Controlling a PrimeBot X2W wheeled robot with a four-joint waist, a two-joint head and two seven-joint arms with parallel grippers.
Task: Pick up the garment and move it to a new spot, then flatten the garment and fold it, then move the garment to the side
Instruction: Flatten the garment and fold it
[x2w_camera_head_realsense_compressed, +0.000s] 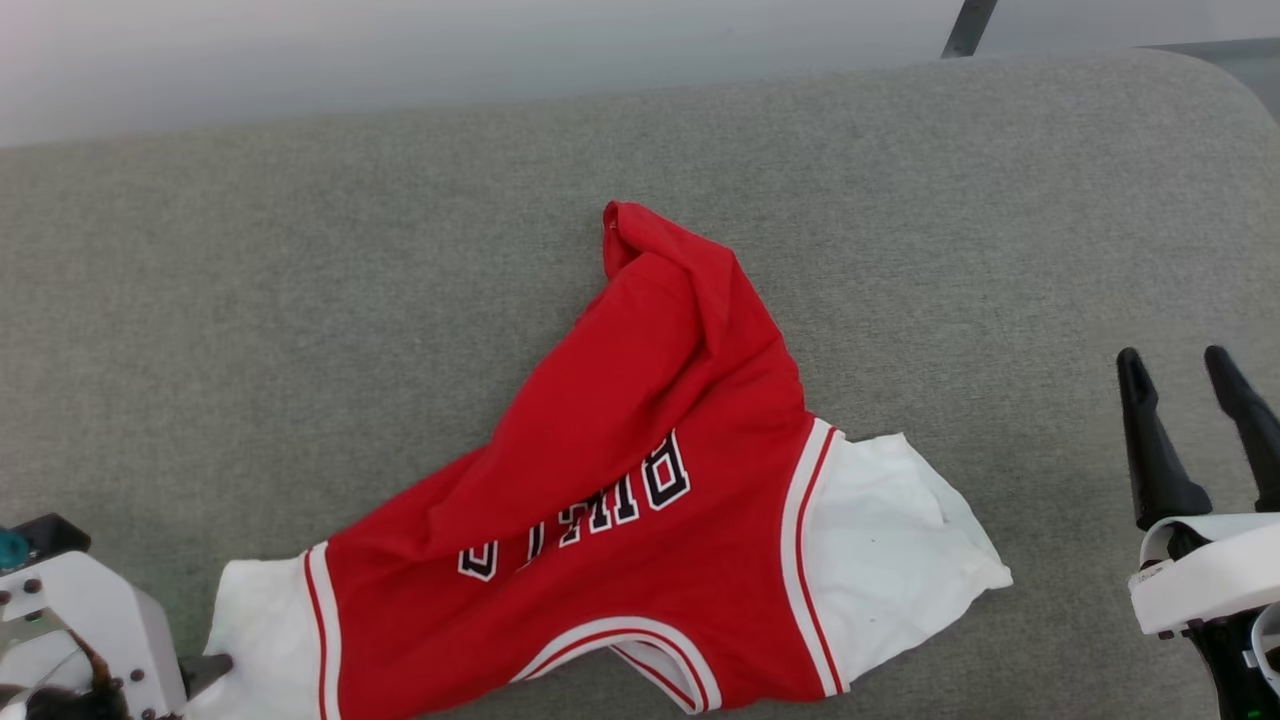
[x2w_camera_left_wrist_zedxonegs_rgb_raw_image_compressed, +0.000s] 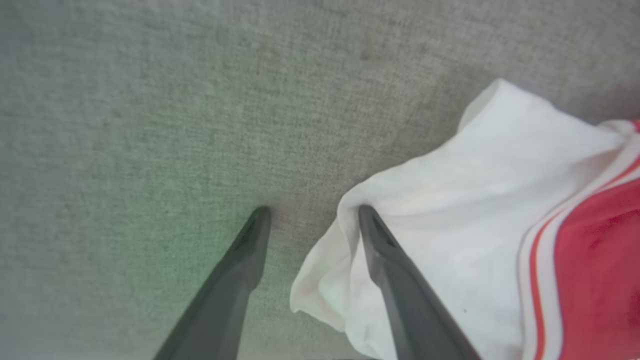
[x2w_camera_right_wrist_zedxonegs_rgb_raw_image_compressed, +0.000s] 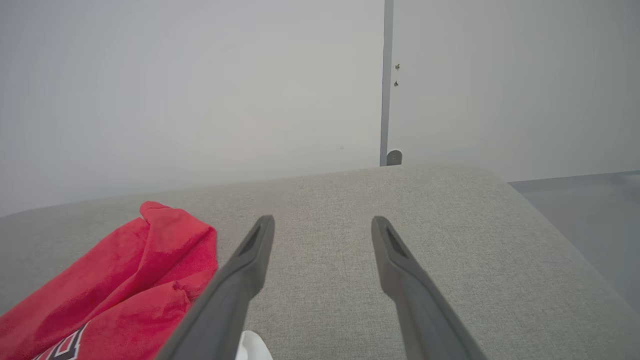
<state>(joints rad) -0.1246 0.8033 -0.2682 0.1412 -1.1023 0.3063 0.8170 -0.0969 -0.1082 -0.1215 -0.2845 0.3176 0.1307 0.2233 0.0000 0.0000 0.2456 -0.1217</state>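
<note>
Find left gripper (x2w_camera_left_wrist_zedxonegs_rgb_raw_image_compressed: 310, 212) parted, straddling the white sleeve (x2w_camera_left_wrist_zedxonegs_rgb_raw_image_compressed: 475, 200) edge of the rumpled Bulls jersey (x2w_camera_head_realsense_compressed: 640, 480), likely placed to pinch and spread it. Find right gripper (x2w_camera_head_realsense_compressed: 1175, 360) parted, empty; jersey left of it on grey cushion (x2w_camera_head_realsense_compressed: 300, 250).

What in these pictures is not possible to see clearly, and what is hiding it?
Left wrist view: blurred; whether the left gripper has one finger over or under the white sleeve is unclear.
Head view: a red fold covers part of the lettering on the garment; the bottom edge cuts off that sleeve.
Right wrist view: the bottom edge cuts off most of the other sleeve.
</note>
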